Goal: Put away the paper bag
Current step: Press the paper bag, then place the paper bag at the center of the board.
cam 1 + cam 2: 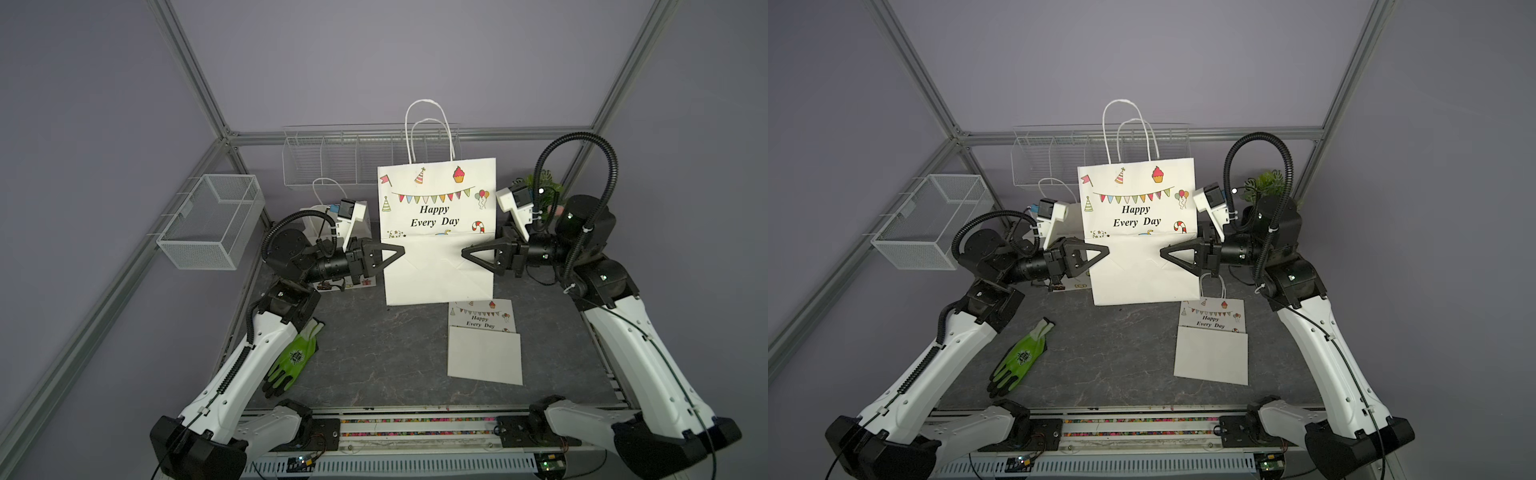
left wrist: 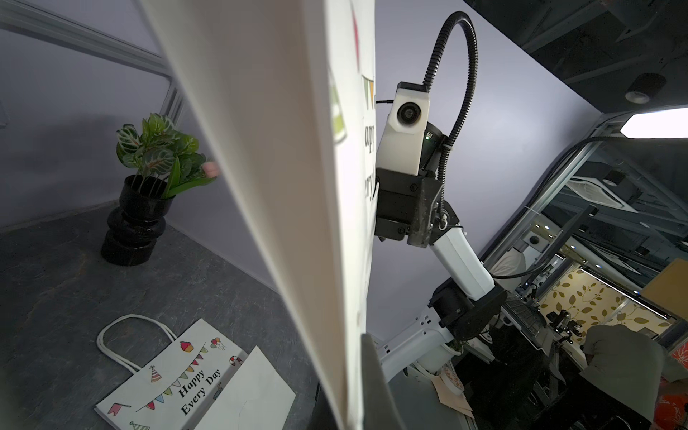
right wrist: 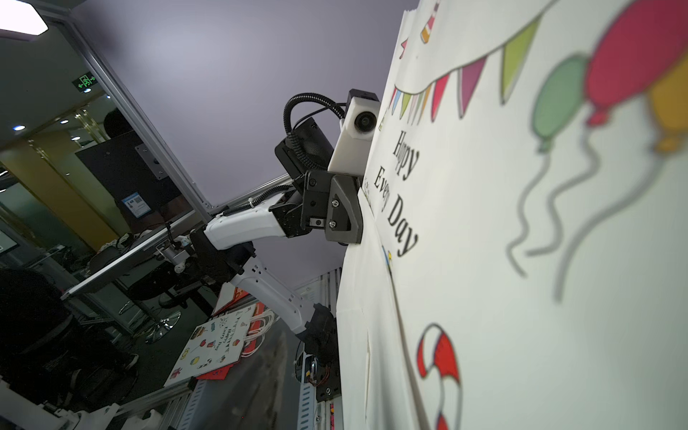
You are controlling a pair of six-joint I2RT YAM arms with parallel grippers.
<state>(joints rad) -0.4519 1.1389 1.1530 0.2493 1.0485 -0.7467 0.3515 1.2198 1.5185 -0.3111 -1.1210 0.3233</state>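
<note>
The white paper bag [image 1: 436,208] printed "Happy Every Day" hangs flat and upright above the middle of the table, its handles up and its bottom flap folded up over the front. My left gripper [image 1: 401,252] is shut on its left edge; in the left wrist view a dark finger [image 2: 376,379] presses against the paper. At the bag's right edge, my right gripper [image 1: 465,253] is open, with its front finger standing a little off the bag's face. The right wrist view shows the bag [image 3: 521,223] close up and none of that gripper's fingers.
A second folded bag [image 1: 484,345] lies flat at the front right. A green glove [image 1: 295,357] lies by the left arm. A mesh basket [image 1: 212,220] hangs on the left wall and a wire rack [image 1: 332,158] on the back wall. A potted plant [image 2: 149,193] stands at the back right.
</note>
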